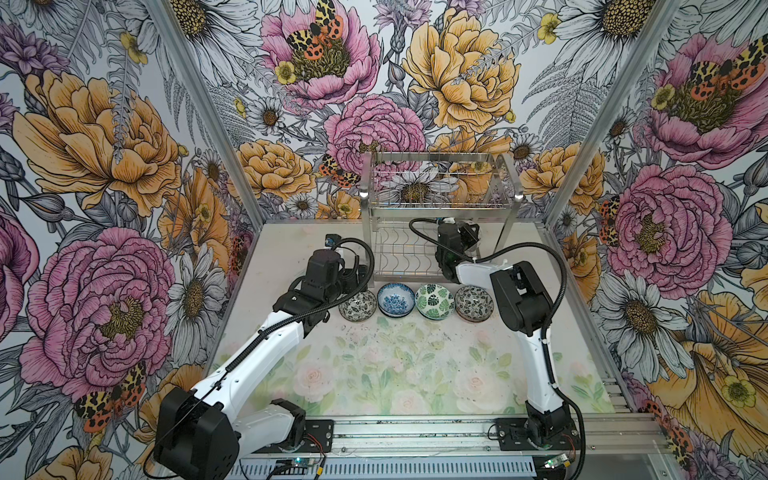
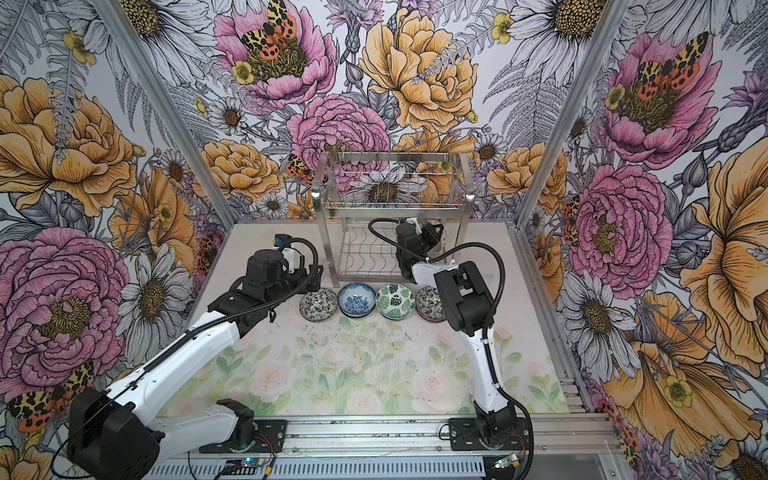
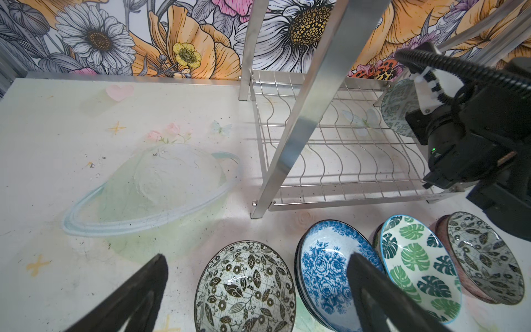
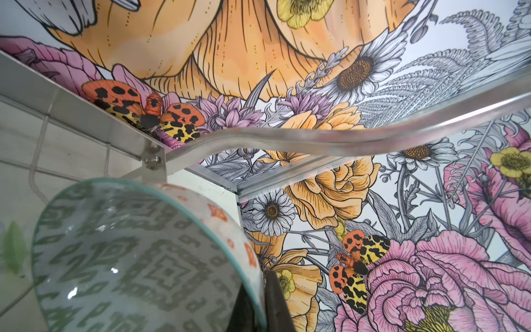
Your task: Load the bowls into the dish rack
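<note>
**Bowl on edge at the rack's right end, four more lots waiting**

The dish rack (image 1: pixel 440 205) stands at the far middle of the table (image 1: pixel 374 365), and all the action is down in its lower tier (image 3: pixel 330 161). Just near of the rack, a row of bowls (image 1: pixel 415 303) runs left to right: black-and-white leaf bowl (image 3: pixel 244 290), blue floral bowl (image 3: pixel 324 273), green leaf bowl (image 3: pixel 416 264), grey floral bowl (image 3: pixel 485 253). In the left wrist view the three on the right look like piles, each with another rim peeking out underneath.

At the right end of the lower tier, the right gripper (image 4: pixel 260 299) is clamped on the rim of a green-patterned bowl (image 4: pixel 129 258). The bowl is tipped up on edge, with a wavy wire (image 4: pixel 258 138) crossing close by. Whether bowl and wire touch, I cannot tell.

The left gripper (image 3: pixel 257 258) hangs over the black-and-white leaf bowl with its fingers spread wide, touching nothing.

Now the feel of these. They are glazed and glossy, so I judge them hard, stiff and slick, and likely to chip against steel. They are small and probably light, but a pinch on a thin rim lets a bowl swing. The best hold looks like the rim, one finger inside and one outside, set deep. On a pile, take the top rim only, or the bowl below may ride along.
</note>
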Robot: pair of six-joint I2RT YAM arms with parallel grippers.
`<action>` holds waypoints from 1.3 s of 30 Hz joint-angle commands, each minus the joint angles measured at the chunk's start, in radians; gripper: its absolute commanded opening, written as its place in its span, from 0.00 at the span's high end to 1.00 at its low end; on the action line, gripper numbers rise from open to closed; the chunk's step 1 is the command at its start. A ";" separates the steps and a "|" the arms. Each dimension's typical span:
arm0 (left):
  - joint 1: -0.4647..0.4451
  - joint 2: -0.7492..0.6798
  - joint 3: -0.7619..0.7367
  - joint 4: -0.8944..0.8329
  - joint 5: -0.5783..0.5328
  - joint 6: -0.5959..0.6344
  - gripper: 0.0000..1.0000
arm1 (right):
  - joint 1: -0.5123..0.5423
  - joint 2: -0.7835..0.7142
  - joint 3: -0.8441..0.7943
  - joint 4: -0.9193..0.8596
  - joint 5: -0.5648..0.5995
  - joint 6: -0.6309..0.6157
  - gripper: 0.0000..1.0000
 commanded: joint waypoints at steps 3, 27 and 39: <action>0.013 0.009 -0.005 0.018 0.021 0.022 0.01 | -0.012 0.033 0.083 0.060 0.026 -0.029 1.00; 0.021 0.012 -0.007 0.022 0.032 0.023 0.01 | -0.036 0.198 0.287 0.018 0.034 -0.087 1.00; 0.029 0.017 -0.009 0.032 0.046 0.023 0.01 | -0.018 0.172 0.254 -0.033 0.029 -0.039 1.00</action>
